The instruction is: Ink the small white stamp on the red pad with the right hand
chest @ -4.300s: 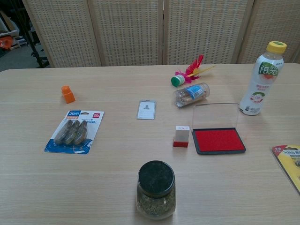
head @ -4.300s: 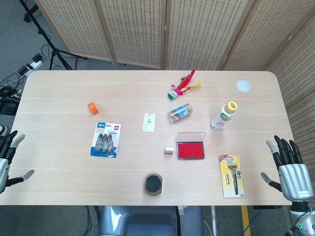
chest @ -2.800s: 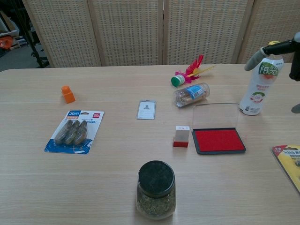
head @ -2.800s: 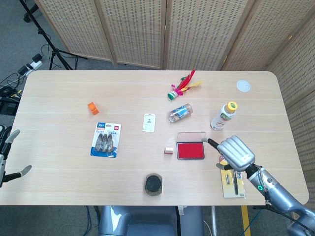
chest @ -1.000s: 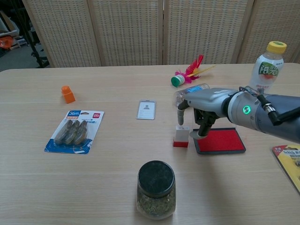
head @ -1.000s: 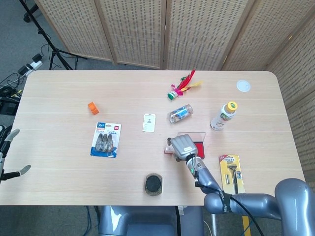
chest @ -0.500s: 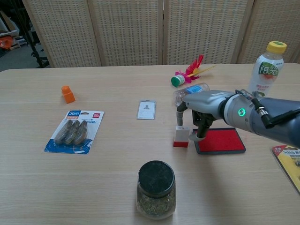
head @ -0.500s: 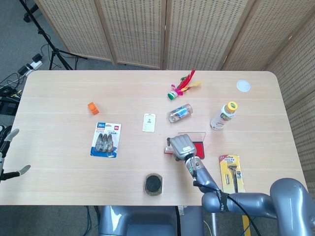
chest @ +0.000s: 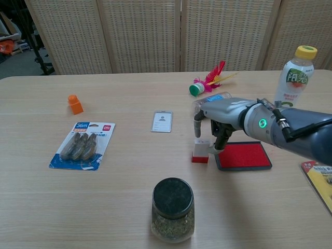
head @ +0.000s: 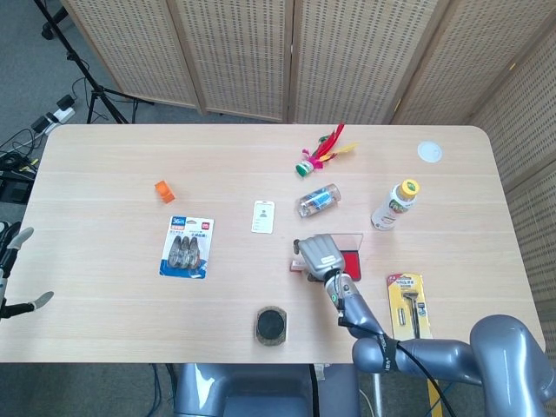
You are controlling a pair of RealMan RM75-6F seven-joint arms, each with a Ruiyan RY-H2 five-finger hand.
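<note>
The left hand hangs just off the left edge of the table, fingers spread and holding nothing. On the left half of the table an orange block stands toward the far side, and a blister pack of clips lies nearer the front edge. A white card lies flat near the table's middle, and a dark-lidded jar stands at the front edge.

The small white stamp stands upright on its red base near the middle of the table, just left of the red pad and apart from it. The right hand is over the stamp, fingers curled downward: one finger comes down behind the stamp's top and the thumb sits at its right side, against or very near it. Whether they actually grip it cannot be told, and the stamp's base is on the table. The red pad lies open and flat, its clear lid raised behind it.

Behind the hand lies a clear tube on its side, with a feathered shuttlecock farther back. Toward the right edge stands a yellow-capped bottle, and a razor package lies near the front right corner.
</note>
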